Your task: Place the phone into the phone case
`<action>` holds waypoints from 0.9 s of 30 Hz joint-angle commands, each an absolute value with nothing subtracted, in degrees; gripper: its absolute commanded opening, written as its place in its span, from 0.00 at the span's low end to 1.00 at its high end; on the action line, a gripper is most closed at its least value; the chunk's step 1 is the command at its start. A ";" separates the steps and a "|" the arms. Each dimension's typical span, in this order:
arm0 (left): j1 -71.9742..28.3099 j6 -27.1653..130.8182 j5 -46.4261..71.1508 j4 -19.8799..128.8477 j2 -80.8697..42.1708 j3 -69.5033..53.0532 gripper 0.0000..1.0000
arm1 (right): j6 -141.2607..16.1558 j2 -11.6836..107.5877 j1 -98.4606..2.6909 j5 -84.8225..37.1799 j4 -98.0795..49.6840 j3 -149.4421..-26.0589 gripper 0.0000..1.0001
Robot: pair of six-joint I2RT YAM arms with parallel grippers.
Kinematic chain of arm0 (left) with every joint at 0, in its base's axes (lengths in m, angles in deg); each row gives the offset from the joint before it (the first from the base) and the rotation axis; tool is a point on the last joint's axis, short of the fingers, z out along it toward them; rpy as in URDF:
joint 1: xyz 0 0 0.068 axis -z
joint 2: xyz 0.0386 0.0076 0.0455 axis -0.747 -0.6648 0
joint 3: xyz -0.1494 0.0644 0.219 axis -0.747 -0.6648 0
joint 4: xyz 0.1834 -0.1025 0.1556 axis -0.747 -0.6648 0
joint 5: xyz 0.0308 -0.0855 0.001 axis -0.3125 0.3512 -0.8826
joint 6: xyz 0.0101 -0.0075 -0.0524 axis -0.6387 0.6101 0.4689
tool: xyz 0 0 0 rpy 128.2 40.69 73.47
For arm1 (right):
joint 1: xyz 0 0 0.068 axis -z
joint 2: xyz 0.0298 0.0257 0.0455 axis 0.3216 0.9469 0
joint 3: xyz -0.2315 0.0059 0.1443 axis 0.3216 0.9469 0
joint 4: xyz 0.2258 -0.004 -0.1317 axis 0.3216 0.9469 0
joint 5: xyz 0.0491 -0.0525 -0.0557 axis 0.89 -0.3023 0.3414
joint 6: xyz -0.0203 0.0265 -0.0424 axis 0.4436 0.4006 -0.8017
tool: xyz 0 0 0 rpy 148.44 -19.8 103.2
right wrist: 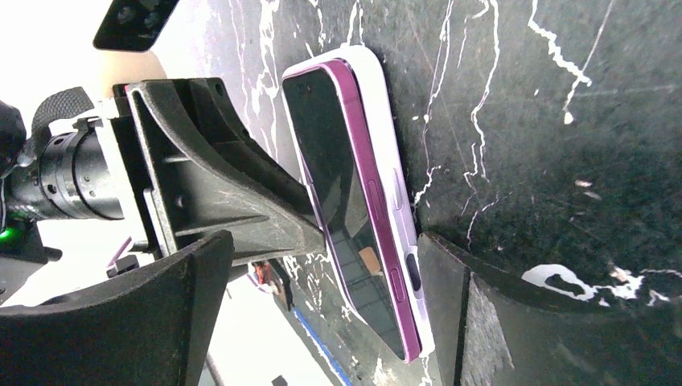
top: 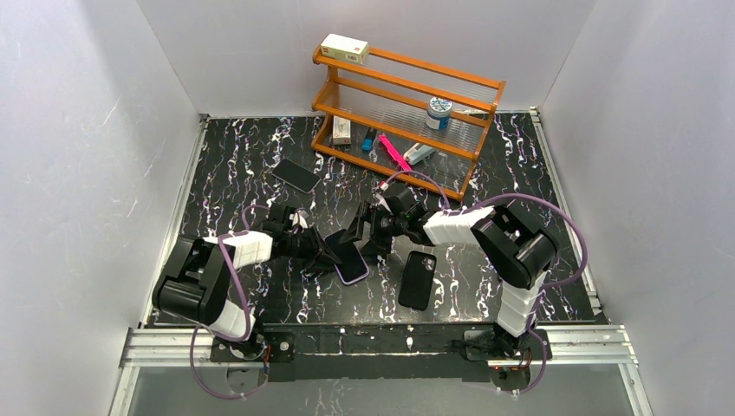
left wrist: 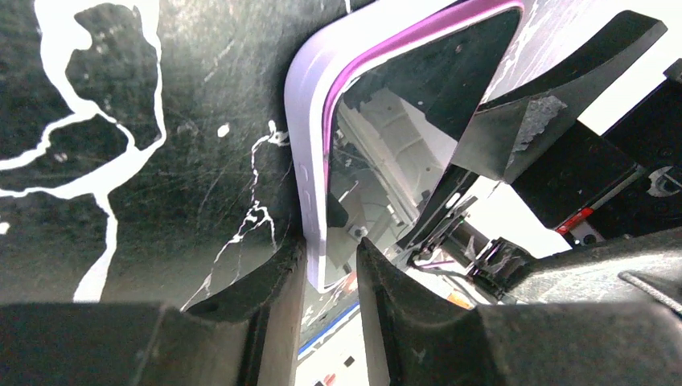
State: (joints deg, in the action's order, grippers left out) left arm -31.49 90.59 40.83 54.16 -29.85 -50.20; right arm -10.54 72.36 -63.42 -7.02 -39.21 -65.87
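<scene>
Both arms are busy at the middle of the surface [top: 520, 173] with the phone [top: 351, 263] the task names, partly in its lavender case. The left gripper [top: 329, 257] has its fingers [left wrist: 277, 277] drawn narrow on one end of that handset, one pad against its pale edge and the other over the glass, and holds it nearly flat, screen up. The right gripper [right wrist: 326, 241] stands wide astride the same handset, one finger just beside its long edge and the other well clear, gripping nothing. Another phone [top: 296, 175] lies flat and untouched towards the far-left corner, well apart from both grippers. The case [top: 417, 279] is the lavender one around the phone between the grippers. So I judge the real work under way: this looks like fitting the phone into its case. Next, that handset should be pressed fully into its case. Both arms have to stay at the middle for this. One should steady the case, camera corners matched.
</scene>
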 commanded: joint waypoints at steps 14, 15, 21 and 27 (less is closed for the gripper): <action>-31.19 88.27 40.31 51.88 -26.94 -52.48 0.22 | 1.93 72.74 -64.46 6.98 -65.43 -58.71 0.91; -31.19 89.91 41.11 54.68 -26.44 -53.42 0.22 | 2.59 72.82 -64.46 7.23 -66.36 -58.58 0.91; -31.20 99.46 45.09 67.02 -23.66 -58.83 0.19 | 6.74 73.54 -64.55 8.26 -74.38 -56.68 0.90; -31.19 99.61 44.60 67.34 -24.31 -58.31 0.19 | 3.84 73.87 -64.55 7.42 -68.14 -56.00 0.85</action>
